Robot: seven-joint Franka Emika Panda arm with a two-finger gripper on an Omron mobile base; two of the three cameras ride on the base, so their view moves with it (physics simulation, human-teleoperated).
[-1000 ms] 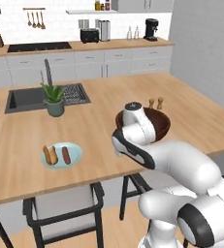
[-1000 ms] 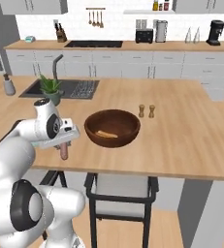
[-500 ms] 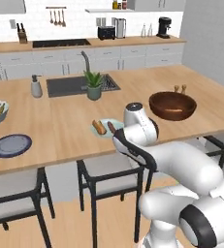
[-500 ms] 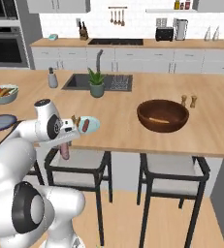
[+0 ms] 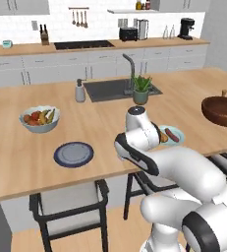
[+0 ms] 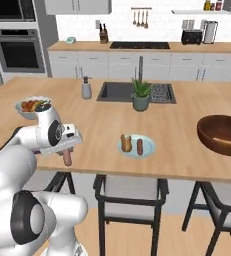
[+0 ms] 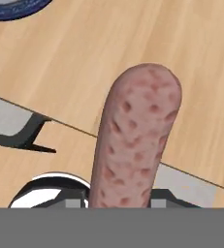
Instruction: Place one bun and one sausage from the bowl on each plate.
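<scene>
I am at a long wooden counter (image 5: 16, 152) with a smooth grain and a straight front edge. The glossy dark wooden bowl (image 6: 221, 135) sits far off at three o'clock. The dark blue plate (image 5: 73, 154) lies flat with open wood around it; the pale blue plate (image 6: 148, 147) carries a bun (image 6: 126, 143) and a sausage (image 6: 140, 146). My gripper (image 6: 67, 156) is closed on a speckled, round-ended sausage (image 7: 135, 140) past the counter edge. The hand view shows its mottled skin.

Mottled reddish-pink sausage (image 7: 135, 140); pale light-blue plate (image 6: 137, 147); dark blue plate (image 5: 73, 154), lighter centre; glossy dark-brown bowl (image 6: 222, 135); light wood counter (image 5: 16, 157); golden-tan bun (image 6: 126, 143).
</scene>
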